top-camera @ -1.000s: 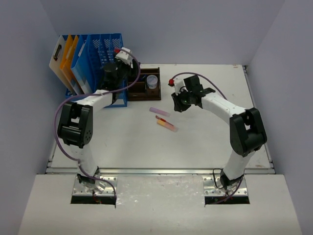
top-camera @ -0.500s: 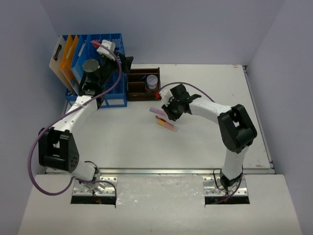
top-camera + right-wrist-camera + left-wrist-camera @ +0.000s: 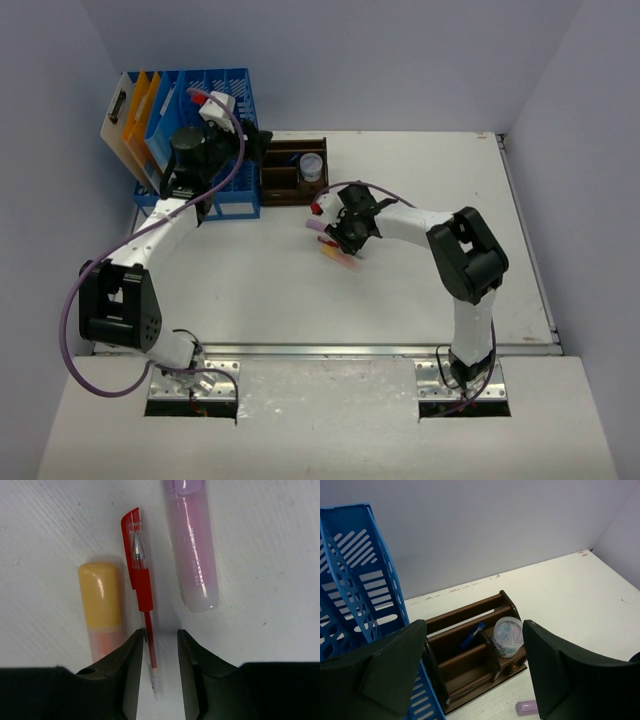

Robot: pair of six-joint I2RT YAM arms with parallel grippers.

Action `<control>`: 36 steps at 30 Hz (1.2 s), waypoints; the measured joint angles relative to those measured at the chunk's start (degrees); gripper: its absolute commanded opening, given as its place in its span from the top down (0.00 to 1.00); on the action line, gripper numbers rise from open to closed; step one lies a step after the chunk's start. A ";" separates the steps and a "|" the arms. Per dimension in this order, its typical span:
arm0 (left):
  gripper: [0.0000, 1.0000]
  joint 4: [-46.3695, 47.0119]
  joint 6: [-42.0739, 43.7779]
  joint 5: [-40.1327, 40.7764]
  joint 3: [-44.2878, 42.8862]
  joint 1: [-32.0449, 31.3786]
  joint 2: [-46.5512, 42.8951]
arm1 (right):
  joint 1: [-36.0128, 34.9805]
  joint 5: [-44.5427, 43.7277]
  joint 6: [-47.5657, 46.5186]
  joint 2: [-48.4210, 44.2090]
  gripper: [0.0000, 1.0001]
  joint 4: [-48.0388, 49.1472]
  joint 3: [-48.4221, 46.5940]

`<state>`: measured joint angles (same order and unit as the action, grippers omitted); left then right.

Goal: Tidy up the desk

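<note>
Straddling the red pen point(image 3: 143, 587) at frame centre, my right claw point(image 3: 160, 636) stands narrow, not gripping; the orange marker point(image 3: 100, 602) just left lies outside the fingers.

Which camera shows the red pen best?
The right wrist view: the red pen is close and sharp, between the orange highlighter and lilac highlighter, its tail inside the right gripper. The top view shows at most a tiny sliver. The left wrist view misses it.

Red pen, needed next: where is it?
Right wrist view, centre: red pen lies on the desk between orange marker and purple marker, right gripper straddling its barrel.
</note>
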<state>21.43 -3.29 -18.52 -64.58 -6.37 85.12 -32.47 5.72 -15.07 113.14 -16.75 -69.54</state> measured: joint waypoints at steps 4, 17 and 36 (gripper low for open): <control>0.24 0.00 -0.02 -0.20 0.00 0.09 0.00 | -0.13 0.17 -0.35 0.24 0.69 0.31 -0.26; 0.21 -1.22 -0.46 -1.33 0.63 0.92 -0.83 | -1.18 4.37 -2.45 -2.89 0.99 -2.60 2.78; 0.16 -4.90 -22.34 -22.08 11.41 0.92 -12.00 | 3.74 15.63 24.04 -17.49 0.99 1.70 -6.93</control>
<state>16.53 -25.63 -40.60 -53.17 -5.45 73.12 -28.73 21.34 8.97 95.66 -15.05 -76.47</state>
